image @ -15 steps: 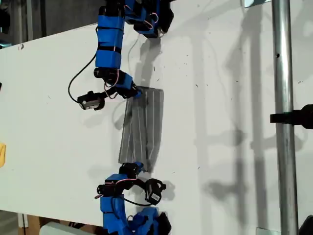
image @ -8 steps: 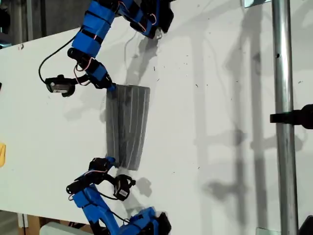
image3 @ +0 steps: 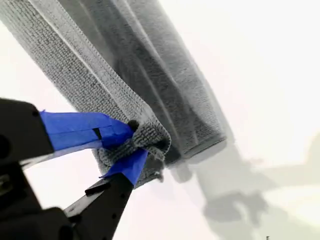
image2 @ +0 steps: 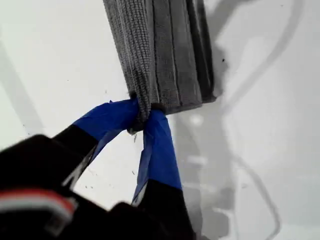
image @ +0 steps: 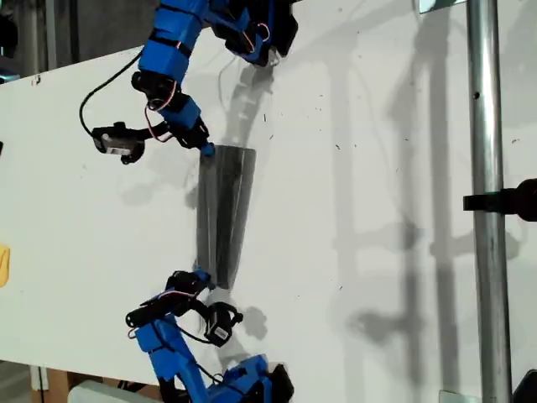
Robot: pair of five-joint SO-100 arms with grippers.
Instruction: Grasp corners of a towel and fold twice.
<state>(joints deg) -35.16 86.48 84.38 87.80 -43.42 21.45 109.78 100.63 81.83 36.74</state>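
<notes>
With my first gripper (image2: pixel 142 117) and my second gripper (image3: pixel 131 142) each clamped on a corner, the towel (image: pixel 220 214) hung mid-fold, nothing yet laid flat.

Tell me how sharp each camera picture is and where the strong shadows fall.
Exterior view: sharp, with long grey shadows of the arms and pole across the white table. First wrist view: the towel weave is crisp, my first claw soft and close, a curving shadow beside it. Second wrist view: the table is blown out white, my second claw blurred.
</notes>
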